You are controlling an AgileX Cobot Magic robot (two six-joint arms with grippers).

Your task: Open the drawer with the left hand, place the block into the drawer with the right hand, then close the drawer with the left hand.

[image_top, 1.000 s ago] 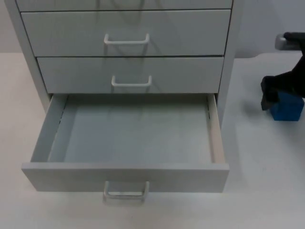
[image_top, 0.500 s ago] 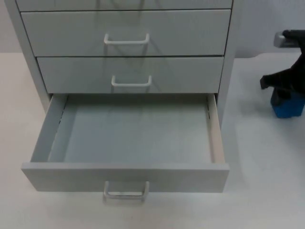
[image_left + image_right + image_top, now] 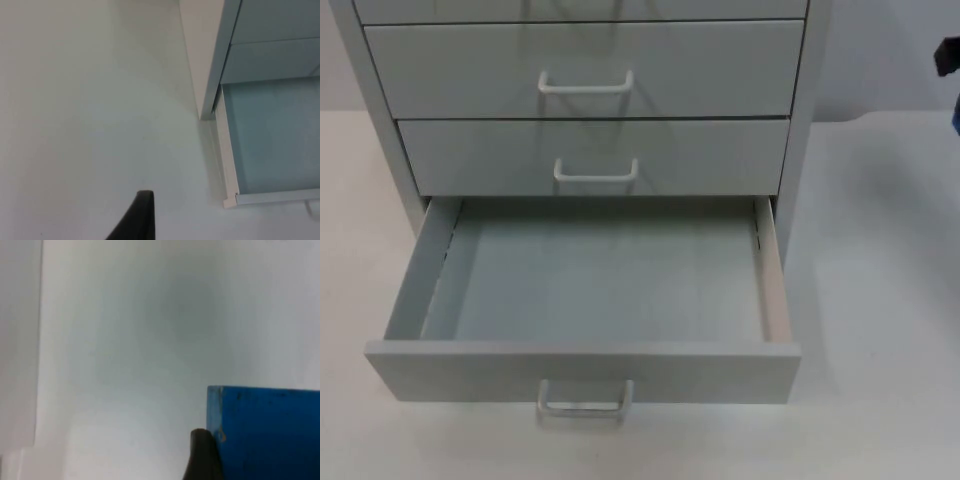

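The bottom drawer (image 3: pixel 772 290) of the grey cabinet (image 3: pixel 798 150) stands pulled out, and its inside is bare. Its white handle (image 3: pixel 585 402) faces the table's front edge. At the far right, my right gripper (image 3: pixel 948 55) hangs high above the table, shut on the blue block (image 3: pixel 956 120), of which a sliver shows. In the right wrist view the blue block (image 3: pixel 265 432) sits against a black fingertip (image 3: pixel 202 457), off the white table. My left gripper (image 3: pixel 137 222) waits above the table, left of the cabinet's side (image 3: pixel 202 55) and the drawer's corner (image 3: pixel 230 200).
Two shut drawers with white handles (image 3: pixel 586 83) (image 3: pixel 596 172) sit above the pulled-out one. White table (image 3: pixel 880 330) spreads to the right of the cabinet and in front of the drawer. The grey partition wall (image 3: pixel 880 50) stands behind.
My right gripper has risen off the table with the blue block, moving up and right to the picture's edge. The drawer has stayed as it was.
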